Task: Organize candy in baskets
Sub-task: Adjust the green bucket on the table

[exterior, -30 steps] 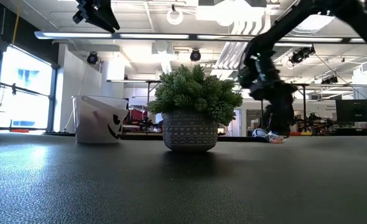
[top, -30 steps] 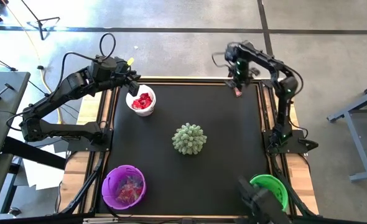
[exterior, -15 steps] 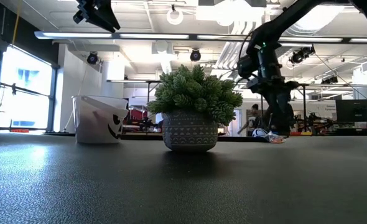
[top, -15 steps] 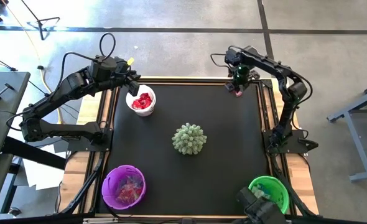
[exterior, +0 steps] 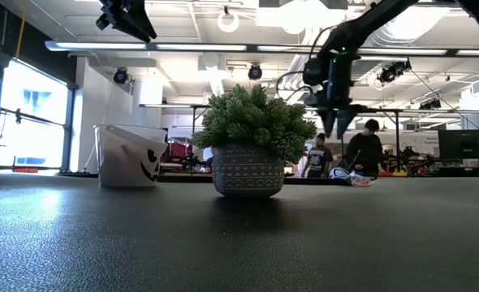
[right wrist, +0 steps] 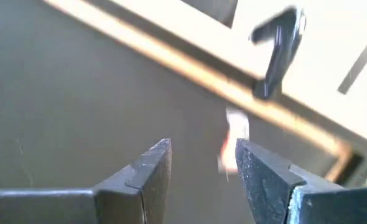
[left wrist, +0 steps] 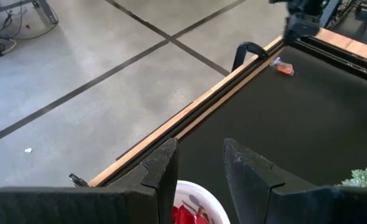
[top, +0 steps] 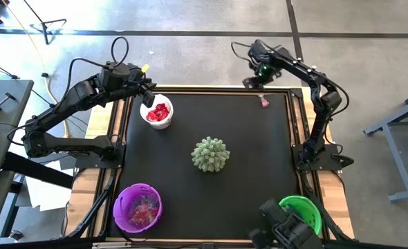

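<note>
While I watched from my station, the right gripper (top: 249, 81) hung above the far edge of the black tabletop (top: 245, 159), near its far right corner. Its two fingers (right wrist: 147, 171) stood apart with nothing between them, so it was released. One small pinkish candy (top: 263, 102) lay alone on the tabletop close to that far right corner, just beside the gripper but not touched by it; in the right wrist view I saw it as a blurred pink-white spot (right wrist: 232, 144) beyond the fingers.

I saw the left gripper (top: 146, 95) hanging over the white basket (top: 157, 115) at the far left corner. Its fingers (left wrist: 160, 171) were also apart, a gap showed between them, and I saw nothing held there. The white basket contained red candy (top: 158, 111), which also showed under the fingers in the left wrist view.

A purple basket (top: 137, 207) with mixed candy inside stood at the near left corner, and a green basket (top: 301, 210) stood at the near right corner; what it held I could not tell. A spiky pale-green plant (top: 210, 153) in a patterned pot (exterior: 247, 178) stood near the middle of the tabletop, well apart from all three baskets
</note>
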